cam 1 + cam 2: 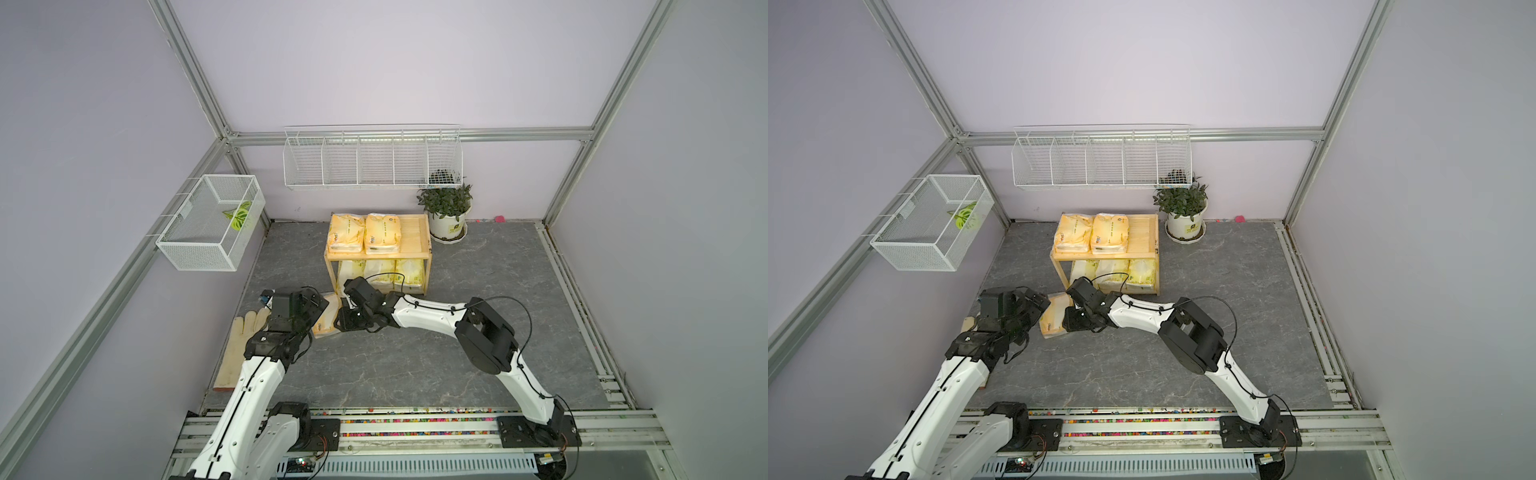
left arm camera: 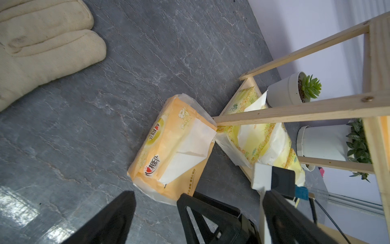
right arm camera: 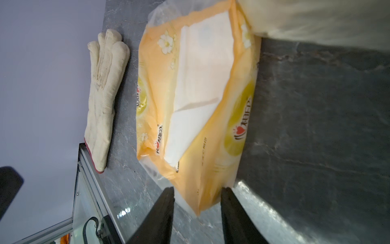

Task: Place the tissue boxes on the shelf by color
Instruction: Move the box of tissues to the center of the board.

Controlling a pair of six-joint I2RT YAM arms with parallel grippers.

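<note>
Right wrist view showed right gripper [image 3: 198, 189], jaws part-open astride orange pack [image 3: 196, 95], lower centre; grip unconfirmed. Pickup step, judged; next would require lifting onto shelf [image 1: 413, 233] top.

Three orange packs [image 1: 382, 232], three lemon packs [image 1: 409, 272], one glove [image 1: 239, 349], two baskets [image 1: 374, 162].

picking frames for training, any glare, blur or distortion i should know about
Right wrist view: orange tissue pack sharp, a pale blurred mass fills one corner, glare on the mat; left wrist view: sharp, glare patch on the mat; in both top views: even soft light, wide-angle lens splays the frame rails.
</note>
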